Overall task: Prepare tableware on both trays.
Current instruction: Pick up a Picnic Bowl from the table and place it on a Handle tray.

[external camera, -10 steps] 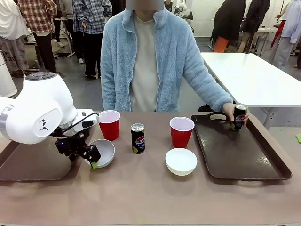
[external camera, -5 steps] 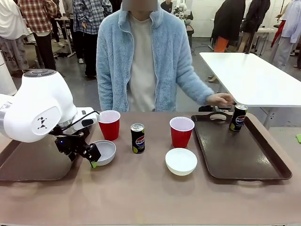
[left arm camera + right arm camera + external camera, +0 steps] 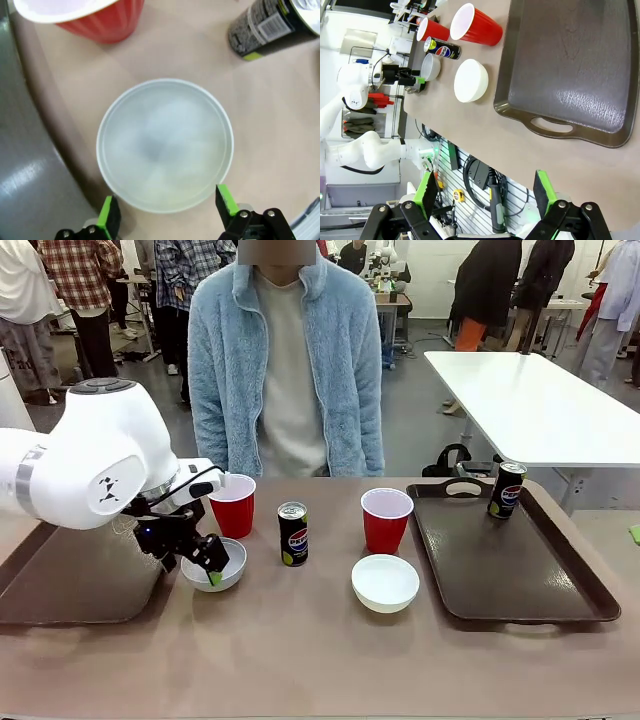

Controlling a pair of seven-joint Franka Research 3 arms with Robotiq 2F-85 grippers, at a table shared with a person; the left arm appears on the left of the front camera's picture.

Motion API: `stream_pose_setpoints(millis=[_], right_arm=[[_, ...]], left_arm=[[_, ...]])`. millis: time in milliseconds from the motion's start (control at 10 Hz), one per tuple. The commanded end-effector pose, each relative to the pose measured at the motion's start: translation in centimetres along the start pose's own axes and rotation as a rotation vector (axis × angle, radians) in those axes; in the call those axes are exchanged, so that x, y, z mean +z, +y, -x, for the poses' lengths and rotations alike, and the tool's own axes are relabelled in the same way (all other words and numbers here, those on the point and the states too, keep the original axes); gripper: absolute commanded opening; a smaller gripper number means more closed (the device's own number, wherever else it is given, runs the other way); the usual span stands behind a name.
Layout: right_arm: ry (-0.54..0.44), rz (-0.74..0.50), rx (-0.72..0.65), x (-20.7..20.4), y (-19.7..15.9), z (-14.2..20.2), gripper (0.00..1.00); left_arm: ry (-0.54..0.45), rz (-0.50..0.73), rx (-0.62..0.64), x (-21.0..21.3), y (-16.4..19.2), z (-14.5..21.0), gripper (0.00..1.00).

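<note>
The left end effector (image 3: 205,565) hangs low over the near edge of a small white bowl (image 3: 165,145), fingers apart and clamped on nothing; in the left wrist view its green pads (image 3: 107,220) flank the bowl's near rim, and the gap between them looks no wider than the bowl. The bowl stands on the counter (image 3: 300,650), just beside the left tray (image 3: 70,585) but not in it; a red cup (image 3: 232,505) stands just behind it and a soda can (image 3: 292,533) near it on the other side.

The main risk, as I judge it, is the grip: if the fingers come down astride the full width they may land on the rim and tip or skate the bowl; a pinch on the wall (one finger inside, one outside) could let the smooth plastic slip or swing. A shoved bowl would knock the red cup, which looks light enough to topple. Carrying the bowl across too low would catch the tray's raised rim.

The right end effector (image 3: 485,192) is spread wide and empty, held off the counter's near edge short of the right tray (image 3: 520,570); that tray holds one other can (image 3: 507,489) at its far corner, while a second red cup (image 3: 386,520) and second bowl (image 3: 385,582) wait on the counter beside it. The person (image 3: 285,360) stands close at the far side; a reach toward those things could cross an arm's path.
</note>
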State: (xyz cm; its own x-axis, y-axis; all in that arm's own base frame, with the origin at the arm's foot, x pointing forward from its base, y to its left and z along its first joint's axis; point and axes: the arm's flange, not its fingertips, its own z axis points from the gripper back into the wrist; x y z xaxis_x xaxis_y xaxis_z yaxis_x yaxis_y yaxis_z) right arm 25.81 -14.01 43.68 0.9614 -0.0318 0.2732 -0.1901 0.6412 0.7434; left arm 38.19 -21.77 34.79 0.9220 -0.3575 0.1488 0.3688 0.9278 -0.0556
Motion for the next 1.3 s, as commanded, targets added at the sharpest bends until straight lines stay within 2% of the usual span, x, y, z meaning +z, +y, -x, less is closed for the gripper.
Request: stream_pose_setpoints(millis=[0,500,800,1200], right_arm=[[-0.011,-0.027,0.016,0.0,-0.1,-0.2,1.00],[-0.011,-0.027,0.016,0.0,-0.1,-0.2,1.00],[-0.011,-0.027,0.016,0.0,-0.1,-0.2,1.00],[-0.011,-0.027,0.016,0.0,-0.1,-0.2,1.00]], left_arm=[[-0.029,-0.059,0.069,-1.5,-0.4,-1.9,1.00],[-0.109,-0.072,0.153,-1.5,0.3,-4.5,1.00],[-0.127,-0.058,0.199,-1.0,0.8,-4.9,1.00],[-0.205,-0.083,0.314,0.3,1.9,-5.3,1.00]])
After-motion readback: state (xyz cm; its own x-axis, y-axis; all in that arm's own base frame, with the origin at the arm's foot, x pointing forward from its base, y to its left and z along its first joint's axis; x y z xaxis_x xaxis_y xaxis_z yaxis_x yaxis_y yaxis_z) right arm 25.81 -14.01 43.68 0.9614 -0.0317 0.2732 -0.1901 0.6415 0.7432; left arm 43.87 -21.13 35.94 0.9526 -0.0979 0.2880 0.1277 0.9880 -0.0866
